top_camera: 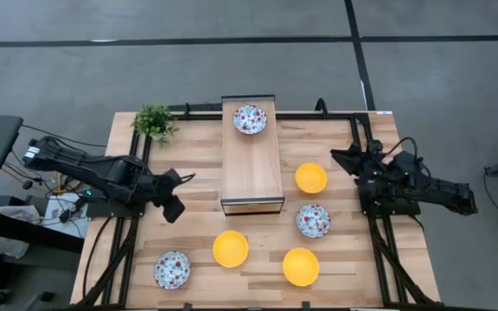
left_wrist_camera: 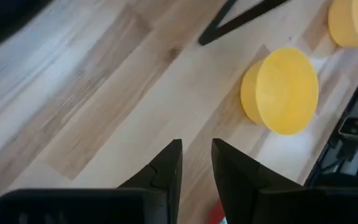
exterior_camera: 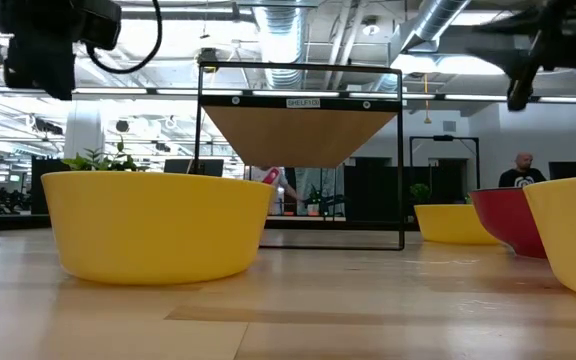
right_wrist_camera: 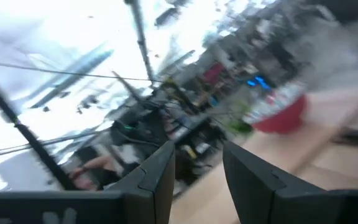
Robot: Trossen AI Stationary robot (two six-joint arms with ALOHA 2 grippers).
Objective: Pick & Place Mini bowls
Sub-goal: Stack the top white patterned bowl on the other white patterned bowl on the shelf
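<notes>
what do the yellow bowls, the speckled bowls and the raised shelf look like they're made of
Yellow bowls: probably plastic or melamine; even, solid colour with a smooth, soft sheen, matte in the low view. Could be glazed ceramic.

Speckled bowls: white inside with a printed red-and-blue pattern, red outside; melamine or glazed ceramic, unclear which.

Raised shelf: pale wood board with visible grain, in a thin black frame, apparently metal.

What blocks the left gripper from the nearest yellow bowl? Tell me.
Nothing visible does. The left gripper hangs empty beside the wooden shelf, and only bare table lies between it and the yellow bowl.
</notes>
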